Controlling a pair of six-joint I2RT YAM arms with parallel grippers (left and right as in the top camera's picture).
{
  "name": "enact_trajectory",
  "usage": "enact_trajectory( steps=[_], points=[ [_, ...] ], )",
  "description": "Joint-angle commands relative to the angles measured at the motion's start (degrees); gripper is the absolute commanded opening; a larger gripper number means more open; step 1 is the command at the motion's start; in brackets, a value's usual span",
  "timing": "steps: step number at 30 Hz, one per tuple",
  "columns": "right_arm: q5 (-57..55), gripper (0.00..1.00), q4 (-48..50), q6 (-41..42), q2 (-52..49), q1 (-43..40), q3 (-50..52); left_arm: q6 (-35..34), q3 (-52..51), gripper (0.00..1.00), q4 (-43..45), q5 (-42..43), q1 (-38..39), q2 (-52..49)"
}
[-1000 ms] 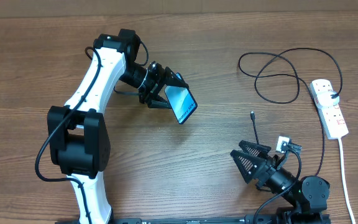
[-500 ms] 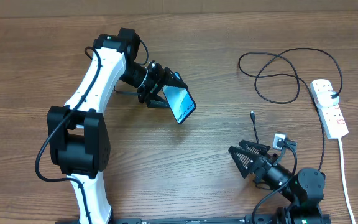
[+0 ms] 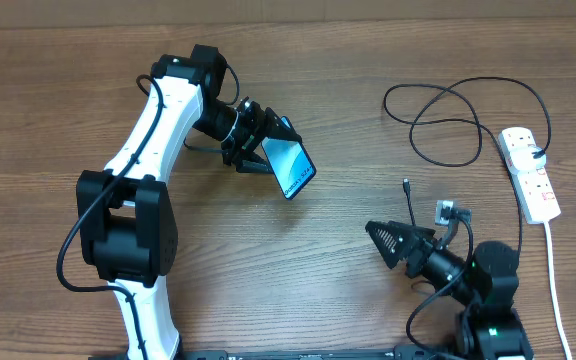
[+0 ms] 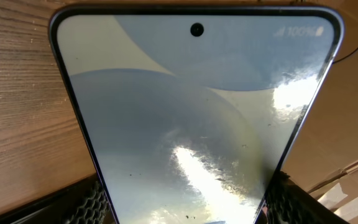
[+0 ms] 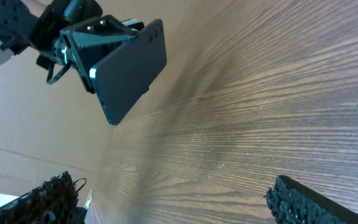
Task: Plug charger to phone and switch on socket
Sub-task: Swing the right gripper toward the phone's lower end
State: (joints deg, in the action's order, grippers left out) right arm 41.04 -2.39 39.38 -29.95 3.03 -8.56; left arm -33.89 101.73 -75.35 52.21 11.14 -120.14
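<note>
**L arm holds phone up, R gripper empty**

L arm reaches fwd over the table (image 3: 348, 60). The left gripper (image 3: 266, 150) clamps the phone (image 3: 291, 167) by its edges; phone is off the surface, tilted, screen lit. Raised above the table, the right gripper (image 3: 386, 243) faces the phone w/ jaws wide apart, holding nothing. The charger (image 3: 448, 120) lies coiled beside the socket (image 3: 529, 172), its connector tip (image 3: 406, 184) near R fingers. Vs 1 s ago: R wrist has swung slightly left, L unchanged.
</note>
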Motion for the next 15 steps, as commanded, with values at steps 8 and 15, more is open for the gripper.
enact_trajectory(
  steps=[8,15],
  points=[
    [-1.6,1.0,0.7,-2.0,-15.3,2.2,-9.4,0.8,1.9,0.4,0.3,1.6,0.2,-0.5],
    [-9.0,1.0,12.8,-1.9,-25.2,11.4,-11.1,0.4,1.9,0.4,0.6,1.6,0.2,-0.5]
  ],
)
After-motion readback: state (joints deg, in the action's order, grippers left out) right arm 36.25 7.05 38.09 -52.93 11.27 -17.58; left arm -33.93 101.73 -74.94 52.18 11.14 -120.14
